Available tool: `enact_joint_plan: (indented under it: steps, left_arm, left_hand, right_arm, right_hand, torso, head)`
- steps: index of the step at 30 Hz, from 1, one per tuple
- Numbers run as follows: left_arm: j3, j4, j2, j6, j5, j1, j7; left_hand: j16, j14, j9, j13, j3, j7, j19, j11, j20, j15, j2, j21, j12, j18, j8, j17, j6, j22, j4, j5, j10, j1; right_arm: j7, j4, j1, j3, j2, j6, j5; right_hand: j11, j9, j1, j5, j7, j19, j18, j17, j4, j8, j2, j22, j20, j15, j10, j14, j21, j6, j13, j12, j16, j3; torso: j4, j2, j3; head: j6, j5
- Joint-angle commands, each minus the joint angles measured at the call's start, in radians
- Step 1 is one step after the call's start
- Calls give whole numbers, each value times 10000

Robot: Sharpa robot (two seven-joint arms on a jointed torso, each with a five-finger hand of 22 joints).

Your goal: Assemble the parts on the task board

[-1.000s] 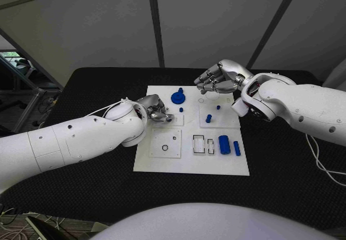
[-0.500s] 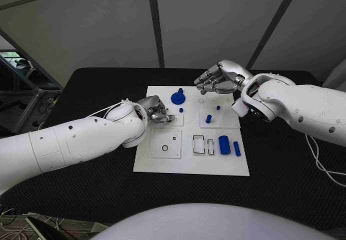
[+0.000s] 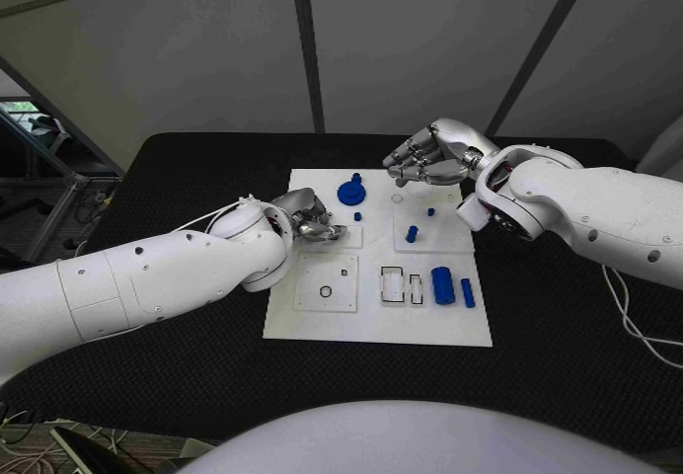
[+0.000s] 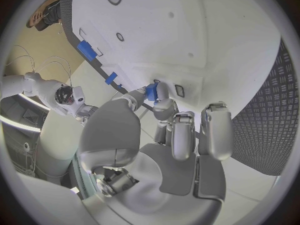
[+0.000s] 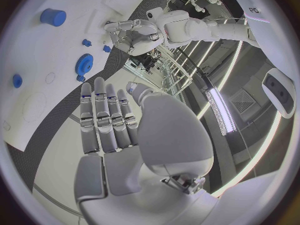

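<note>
Left hand (image 3: 311, 219), left of centre in the head view, pinches a small blue part (image 4: 150, 91) at its fingertips over the task board (image 3: 373, 331), apparently seating it; careful alignment comes next. Right hand (image 3: 434, 150), upper right, hovers empty, fingers apart.

Even soft lighting, head view sharp; wrist views fisheye-bent at rim, ceiling light strips glaring.

Black table (image 3: 171, 178) with a white cable (image 3: 634, 321) on its right side.
</note>
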Motion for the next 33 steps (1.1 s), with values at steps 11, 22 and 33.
enact_joint_plan:
  steps: [11, 22, 33]
  left_arm:
    - [67, -27, 52, -136, 105, -12, 57]
    - [172, -38, 65, -109, 106, -49, 56]
    - [198, -56, 44, -5, 106, -59, 37]
  left_hand:
    - [-48, 1009, 4, 55, -390, 35, 83, -41, 15, -55, 22, 38, 72, -55, 18, 2534, 113, 1209, 441, 26, 80, -333]
    - [-47, 1009, 5, 71, -621, 32, 94, -42, 13, -55, 76, 46, 83, -58, 27, 2535, 133, 1229, 592, 32, 89, -353]
    - [-49, 1009, 4, 66, -703, 32, 92, -41, 13, -56, 93, 37, 79, -56, 27, 2533, 134, 1227, 643, 34, 86, -346]
  right_arm:
    - [89, -13, 10, 6, 0, -2, -4]
    - [91, -18, 9, 6, -9, -3, -4]
    - [84, -16, 9, 6, -18, 2, -4]
  right_hand:
    - [7, 9, -34, 44, 79, 50, 132, -11, -7, -62, 77, -10, 38, 8, -48, -84, -51, -16, -5, 19, -10, 74]
    - [7, 9, -34, 44, 79, 50, 132, -11, -7, -62, 77, -10, 38, 8, -48, -84, -51, -16, -5, 19, -10, 74]
    - [7, 9, -34, 44, 79, 50, 132, -11, -7, -62, 77, -10, 38, 8, -48, -84, -51, -16, -5, 19, -10, 74]
  torso:
    - [3, -4, 6]
    - [2, -3, 4]
    - [3, -7, 3]
  head:
    - [-2, -24]
    - [-4, -37]
    - [-7, -47]
